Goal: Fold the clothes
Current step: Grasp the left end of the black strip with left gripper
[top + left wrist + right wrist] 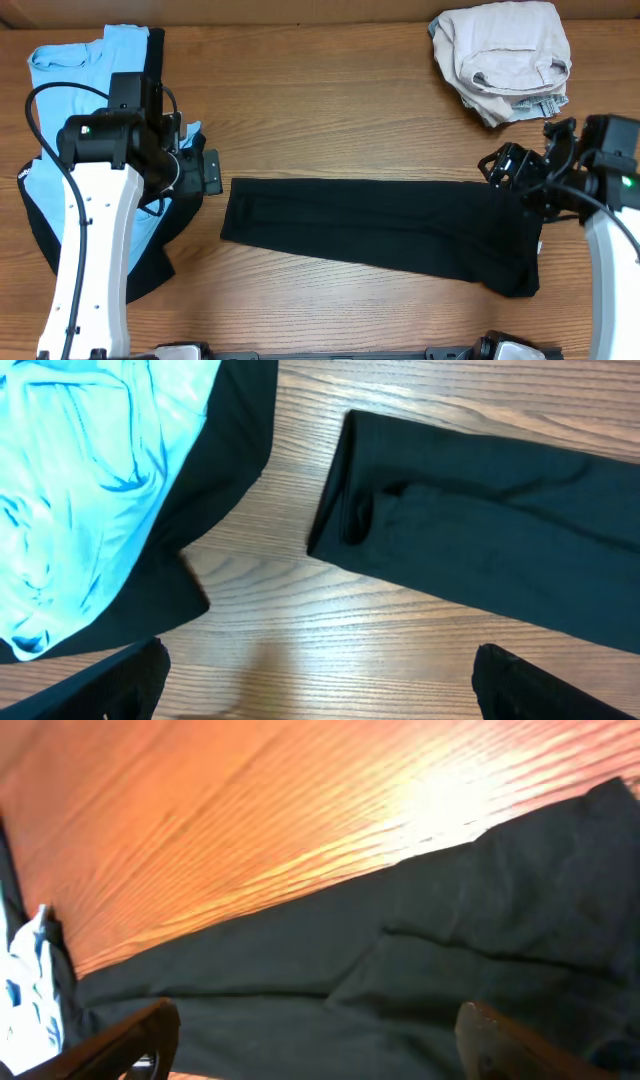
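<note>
Two sets of jaws are shown from overhead at the ends of a black shirt (380, 225), which is laid on the table (320, 100) as a folded strip. A pile (70, 70) of light-blue and black clothes is kept under the left arm (90, 240), close to the strip's left end. The pile's black hem could therefore be caught in place of the shirt when that end is next taken. The shirt's long axis is run left to right, with the narrower end pointed at the left jaws. Its wider end is laid partly under the right jaws, slightly nearer the front edge. A beige heap (505, 60) is left at the far right corner. From the left wrist, the left jaws are seen spread wide with nothing between them. The end of the shirt (480, 550) is just ahead and the pile (90, 490) is just beside it. From the right wrist, the right jaws are seen apart above the shirt (400, 980), with no cloth clamped. An end-to-end fold is judged to be due. If only the top layer is pinched there, the layers could be slid apart and the strip skewed.
</note>
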Action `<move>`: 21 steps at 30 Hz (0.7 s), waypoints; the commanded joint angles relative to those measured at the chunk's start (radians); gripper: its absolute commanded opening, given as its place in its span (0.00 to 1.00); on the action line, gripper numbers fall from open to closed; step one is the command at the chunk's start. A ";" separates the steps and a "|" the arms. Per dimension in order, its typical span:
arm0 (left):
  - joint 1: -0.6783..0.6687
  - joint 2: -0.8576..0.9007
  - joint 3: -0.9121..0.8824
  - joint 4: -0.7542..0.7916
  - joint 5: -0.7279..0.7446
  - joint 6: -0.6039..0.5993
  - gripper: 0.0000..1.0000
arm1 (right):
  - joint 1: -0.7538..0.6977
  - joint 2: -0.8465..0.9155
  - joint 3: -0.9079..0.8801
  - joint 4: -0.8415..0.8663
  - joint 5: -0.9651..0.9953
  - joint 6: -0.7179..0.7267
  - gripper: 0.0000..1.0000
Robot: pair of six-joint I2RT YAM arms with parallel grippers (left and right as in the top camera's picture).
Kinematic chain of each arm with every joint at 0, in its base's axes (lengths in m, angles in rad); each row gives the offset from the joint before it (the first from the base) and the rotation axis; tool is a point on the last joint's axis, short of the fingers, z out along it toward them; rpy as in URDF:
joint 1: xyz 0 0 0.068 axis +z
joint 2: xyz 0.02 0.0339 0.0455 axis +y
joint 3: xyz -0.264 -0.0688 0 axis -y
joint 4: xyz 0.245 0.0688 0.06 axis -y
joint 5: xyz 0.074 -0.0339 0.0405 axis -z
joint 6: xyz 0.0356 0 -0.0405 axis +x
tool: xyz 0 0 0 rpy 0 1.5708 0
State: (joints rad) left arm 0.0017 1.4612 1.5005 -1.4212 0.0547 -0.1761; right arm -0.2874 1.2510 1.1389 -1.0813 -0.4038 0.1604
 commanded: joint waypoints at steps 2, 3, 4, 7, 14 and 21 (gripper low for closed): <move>-0.051 -0.086 -0.089 0.025 -0.054 -0.062 1.00 | 0.000 -0.073 0.027 -0.027 -0.002 -0.006 0.98; -0.060 -0.097 -0.119 0.043 -0.063 -0.071 1.00 | 0.000 -0.079 0.027 -0.031 -0.002 -0.006 1.00; -0.068 -0.108 -0.155 0.067 -0.066 -0.074 1.00 | 0.000 -0.084 0.027 -0.033 -0.002 -0.005 1.00; -0.081 -0.122 -0.281 0.185 -0.057 -0.058 1.00 | 0.000 -0.083 0.027 -0.027 -0.002 -0.005 1.00; -0.081 -0.068 -0.485 0.504 0.016 0.021 1.00 | 0.000 -0.076 0.026 -0.028 -0.003 -0.004 1.00; -0.081 0.050 -0.556 0.723 0.111 0.232 1.00 | 0.000 -0.076 0.021 -0.034 -0.002 -0.005 1.00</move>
State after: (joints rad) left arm -0.0727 1.4563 0.9695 -0.7452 0.0814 -0.0803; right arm -0.2874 1.1774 1.1389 -1.1194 -0.4034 0.1562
